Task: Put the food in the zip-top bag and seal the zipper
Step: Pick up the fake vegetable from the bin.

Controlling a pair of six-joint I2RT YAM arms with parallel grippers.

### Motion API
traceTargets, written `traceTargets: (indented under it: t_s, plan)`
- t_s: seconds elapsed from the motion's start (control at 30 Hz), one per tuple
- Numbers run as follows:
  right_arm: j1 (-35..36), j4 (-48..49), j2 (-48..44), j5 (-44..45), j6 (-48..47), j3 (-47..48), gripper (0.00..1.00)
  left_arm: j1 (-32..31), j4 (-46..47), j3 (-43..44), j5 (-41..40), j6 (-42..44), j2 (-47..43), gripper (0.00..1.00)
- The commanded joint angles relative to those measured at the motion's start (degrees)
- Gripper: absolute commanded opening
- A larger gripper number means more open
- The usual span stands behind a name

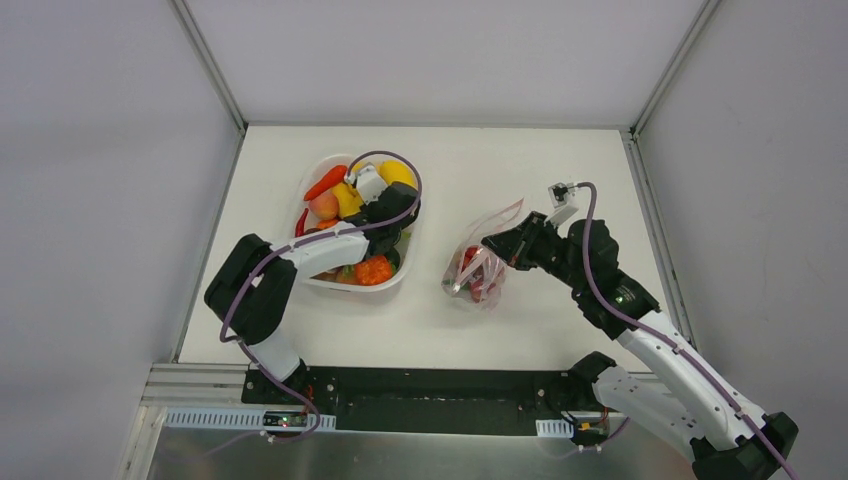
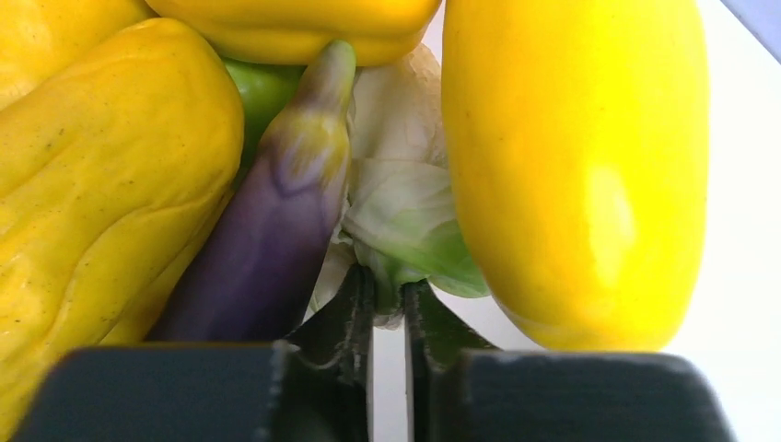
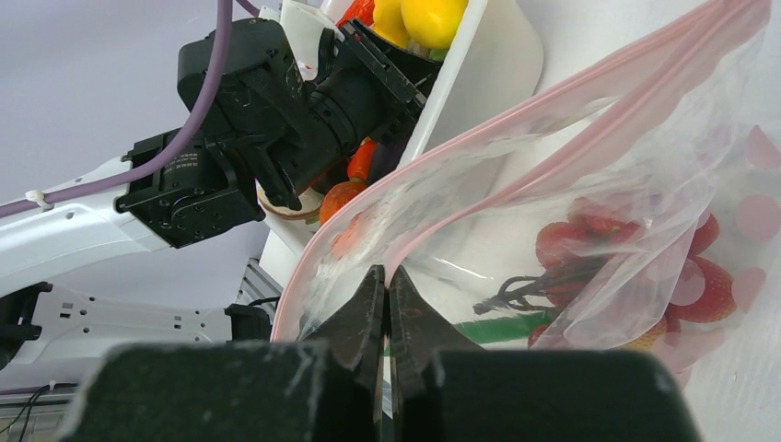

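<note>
Tightly shut right pincer (image 3: 387, 278) on bag (image 3: 589, 166)

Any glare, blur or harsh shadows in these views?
Top external: even light, soft shadows, sharp. Left wrist: too close; glare streak on the yellow toy; left gripper, pinching the leafy toy, blurred. Right wrist: reflections on the zip-top bag; right gripper out of focus.

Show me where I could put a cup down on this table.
Bare table runs along the far edge behind the tub and bag, along the near edge in front of both, and in a gap between them. The tub is packed with food, where the left gripper nips a cabbage; the right gripper pinches the bag's edge.
</note>
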Motion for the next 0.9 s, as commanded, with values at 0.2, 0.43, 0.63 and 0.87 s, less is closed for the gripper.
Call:
traceTargets:
  t_s: [0.2, 0.43, 0.63, 0.87]
  plan:
    - [-0.1, 0.8, -1.3, 0.3, 0.6, 0.0, 0.02, -1.1, -5.9, -2.4, -0.3, 5.8, -7.1, 0.0]
    - [-0.1, 1.6, -1.3, -0.2, 1.0, -0.3, 0.02, -1.2, -11.3, -1.9, 2.6, 8.3, -15.4, 0.0]
    - [-0.1, 2.0, -1.5, -0.3, 1.2, -0.5, 0.02, -1.2, -15.8, -1.7, 4.5, 10.1, -20.8, 0.0]
    - [-0.2, 2.3, -1.5, -0.6, 1.5, -0.7, 0.02, -1.1, -15.4, -2.5, 9.2, 13.0, -24.4, 0.0]
